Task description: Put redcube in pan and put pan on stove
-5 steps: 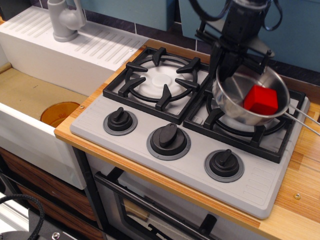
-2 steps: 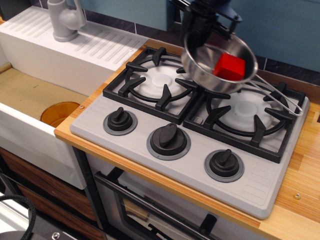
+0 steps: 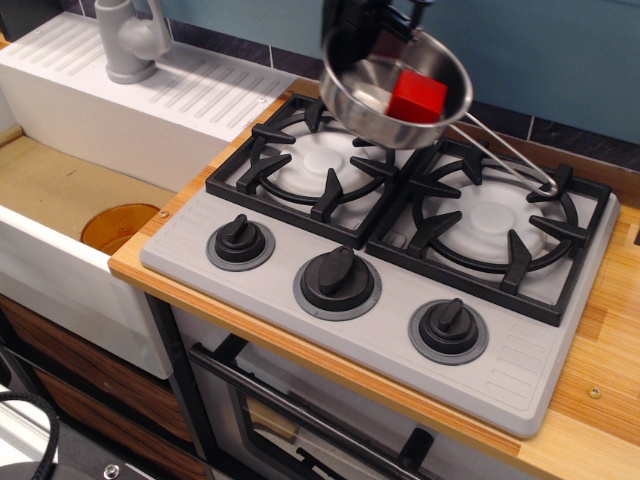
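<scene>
At the far left, right beside the stove (image 3: 300, 240), a white sink unit (image 3: 120, 110) with a grey faucet (image 3: 130, 40) is seen, and an orange disc (image 3: 118, 226) is lying in the basin beside the stove's left edge. The stove itself is set into the wooden table (image 3: 600, 400), with three black knobs (image 3: 337, 281) ranged along its front. Over the stove's back edge, between the left grate (image 3: 318, 165) and the right grate (image 3: 492, 225), the pan (image 3: 360, 95) is held up in the air, clear of both grates and tilted a little. The redcube (image 3: 417, 96) is carried inside the pan, against its right wall. The pan's far rim is gripped by the dark pincer (image 3: 362, 30), clenched on it at the top of the picture. The wire handle (image 3: 505, 150) is trailed out to the right, over the stove's right grate.
</scene>
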